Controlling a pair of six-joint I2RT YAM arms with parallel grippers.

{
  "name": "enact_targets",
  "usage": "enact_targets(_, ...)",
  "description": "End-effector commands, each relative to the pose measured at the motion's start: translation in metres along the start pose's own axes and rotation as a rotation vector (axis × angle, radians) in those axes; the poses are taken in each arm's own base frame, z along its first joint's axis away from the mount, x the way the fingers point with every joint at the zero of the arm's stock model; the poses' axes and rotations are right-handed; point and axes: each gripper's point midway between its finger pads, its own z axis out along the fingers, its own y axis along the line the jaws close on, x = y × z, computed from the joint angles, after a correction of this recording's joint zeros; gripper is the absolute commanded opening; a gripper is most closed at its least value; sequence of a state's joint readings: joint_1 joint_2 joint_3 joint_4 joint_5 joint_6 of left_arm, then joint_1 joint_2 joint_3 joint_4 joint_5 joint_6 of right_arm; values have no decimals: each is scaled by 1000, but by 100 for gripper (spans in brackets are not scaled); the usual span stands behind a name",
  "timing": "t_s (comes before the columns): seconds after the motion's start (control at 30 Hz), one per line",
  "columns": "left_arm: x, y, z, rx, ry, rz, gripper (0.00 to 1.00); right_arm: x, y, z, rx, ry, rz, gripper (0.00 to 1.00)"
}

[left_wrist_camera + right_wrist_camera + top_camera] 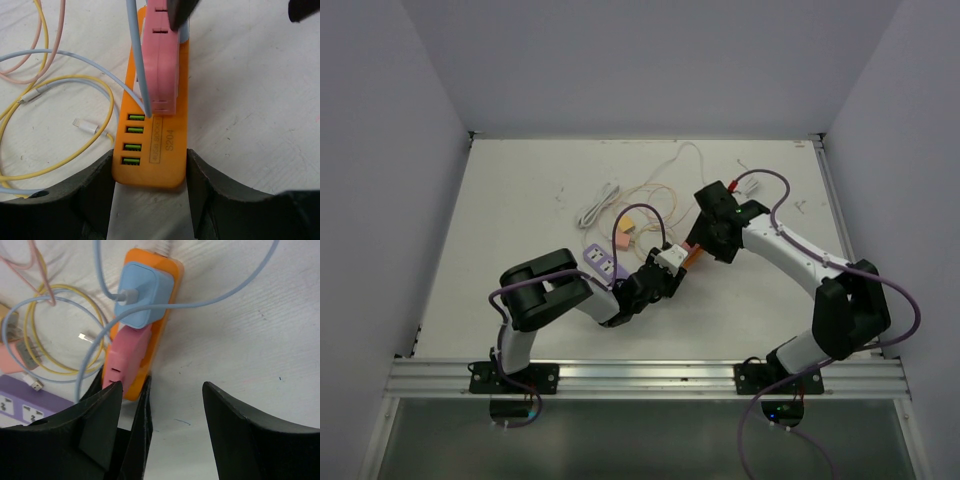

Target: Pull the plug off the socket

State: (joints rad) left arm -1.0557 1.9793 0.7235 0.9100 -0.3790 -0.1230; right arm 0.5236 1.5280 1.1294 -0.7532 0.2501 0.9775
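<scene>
- A white desk [520, 210] fills the enclosure, its top scuffed with faint marks and specks.
- Plain pale grey walls close it in: left wall [380, 150], back wall [640, 60], right wall [910, 120].
- An aluminium rail [650, 378] runs along the desk's near edge.
- Nearer than the rail lies a dull grey-green surface [640, 440].
- The light is soft and even, with faint shadows.

A robotics lab cell: plain white walls [380, 150] stand left, right and beyond the left gripper [673, 264], a white table [520, 200] lies under it, and an aluminium rail [650, 376] at the table's near edge carries both arm bases [515, 378]
</scene>
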Motion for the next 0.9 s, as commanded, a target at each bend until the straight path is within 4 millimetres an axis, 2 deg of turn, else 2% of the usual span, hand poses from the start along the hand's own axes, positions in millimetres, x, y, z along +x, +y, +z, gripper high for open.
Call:
enact_targets(0.0,-17,-8,5,20,-64,-42,12,-40,38,-35,-153,-136,90,69)
enact_targets(0.17,-17,-8,4,20,-62,-42,11,-41,45,-37,-184,-132,106,69)
enact_targets(0.43,-18,-8,4,19,-63,-43,11,-27,36,-17,-139,-91,115,68)
enact_targets(0.87,-17,-8,4,22,-59,-42,10,-5,33,16,-87,-14,110,49)
